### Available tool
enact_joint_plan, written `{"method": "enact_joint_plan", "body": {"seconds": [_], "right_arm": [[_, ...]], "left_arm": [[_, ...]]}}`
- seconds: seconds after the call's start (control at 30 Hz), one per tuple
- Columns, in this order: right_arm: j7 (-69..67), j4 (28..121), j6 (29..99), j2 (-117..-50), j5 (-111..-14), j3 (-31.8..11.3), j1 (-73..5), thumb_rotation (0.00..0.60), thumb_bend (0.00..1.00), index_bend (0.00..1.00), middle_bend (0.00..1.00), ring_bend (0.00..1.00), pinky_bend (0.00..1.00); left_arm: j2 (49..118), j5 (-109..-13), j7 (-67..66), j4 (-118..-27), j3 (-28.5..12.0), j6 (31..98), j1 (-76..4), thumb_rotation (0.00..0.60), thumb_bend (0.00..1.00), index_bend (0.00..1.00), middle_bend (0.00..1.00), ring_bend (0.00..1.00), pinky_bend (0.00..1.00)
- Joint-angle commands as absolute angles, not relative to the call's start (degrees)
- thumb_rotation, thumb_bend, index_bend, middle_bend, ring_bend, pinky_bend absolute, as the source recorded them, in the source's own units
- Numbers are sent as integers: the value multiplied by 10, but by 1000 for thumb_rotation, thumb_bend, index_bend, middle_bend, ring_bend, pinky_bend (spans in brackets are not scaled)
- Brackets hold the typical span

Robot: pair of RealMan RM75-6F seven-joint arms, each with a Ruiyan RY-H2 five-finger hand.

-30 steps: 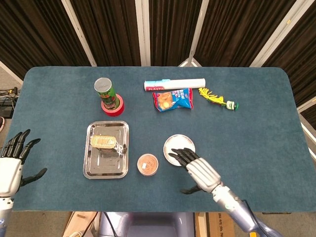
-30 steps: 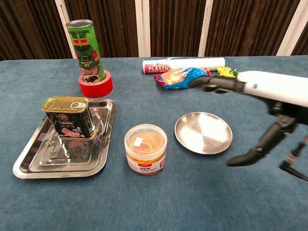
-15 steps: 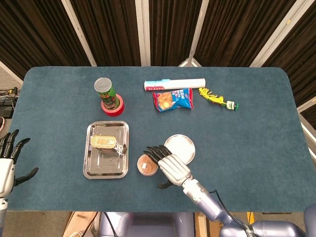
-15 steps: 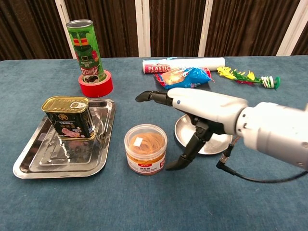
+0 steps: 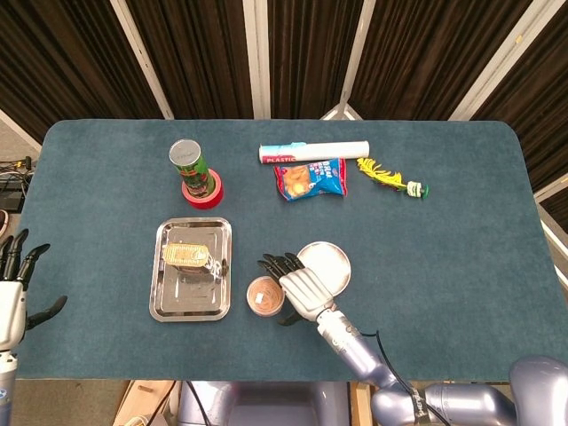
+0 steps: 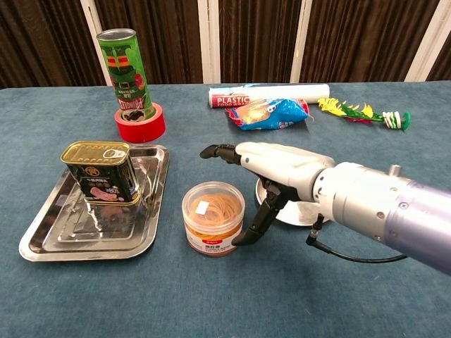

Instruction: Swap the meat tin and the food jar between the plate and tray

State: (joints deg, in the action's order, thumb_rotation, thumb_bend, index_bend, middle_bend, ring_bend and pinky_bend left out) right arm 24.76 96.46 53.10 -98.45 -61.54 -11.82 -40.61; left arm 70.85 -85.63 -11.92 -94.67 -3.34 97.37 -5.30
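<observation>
While the right hand (image 6: 271,172) hovers spread and empty beside the jar (image 6: 213,217), the jar sits on the table between tray (image 6: 42,243) and plate (image 5: 330,263). Tin (image 6: 100,171) stands in the tray. Jar looks light, rigid, smooth-sided plastic; best gripped around its sides. Left hand (image 5: 12,293) open, idle.

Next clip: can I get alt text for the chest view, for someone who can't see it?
The robot's right hand reaches with spread fingers around a clear food jar standing on the blue table, its thumb beside the jar; contact is unclear. Left of the jar, a meat tin stands on a metal tray; a steel plate lies behind the hand.
</observation>
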Motion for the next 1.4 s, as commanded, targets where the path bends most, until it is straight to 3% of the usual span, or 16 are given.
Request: {"method": "enact_joint_plan", "body": {"seconds": [0.03, 0.23, 0.47, 0.63, 0.87, 1.17, 1.4], "right_arm": [[245, 955, 530, -992, -615, -116, -411, 600, 12, 33, 113, 156, 0], [236, 940, 531, -1007, -620, -111, -418, 600, 11, 246, 235, 241, 0], [251, 923, 543, -1025, -618, -104, -425, 600, 11, 362, 316, 315, 0], [259, 918, 556, -1032, -617, -106, -427, 600, 3, 425, 422, 442, 18], [258, 930, 575, -1018, -620, -107, -420, 600, 14, 459, 467, 493, 44], [247, 977, 588, -931, -605, -133, -408, 600, 15, 460, 467, 494, 44], [227, 962, 577, -894, -591, -132, -402, 600, 15, 459, 467, 493, 44]], "left_arm": [[714, -855, -123, -945, -38, 974, -52, 600, 186, 196, 0, 0, 81], [724, -851, -127, -941, -48, 980, -48, 600, 186, 196, 0, 0, 82], [727, -843, -123, -942, -58, 978, -45, 600, 187, 198, 0, 0, 82], [727, -841, -119, -944, -61, 975, -44, 600, 188, 202, 0, 0, 84], [726, -838, -111, -945, -67, 974, -41, 600, 190, 204, 0, 0, 85], [725, -836, -113, -948, -70, 970, -38, 600, 190, 206, 0, 0, 85], [730, -841, -126, -949, -70, 970, -37, 600, 190, 207, 0, 0, 85]]}}
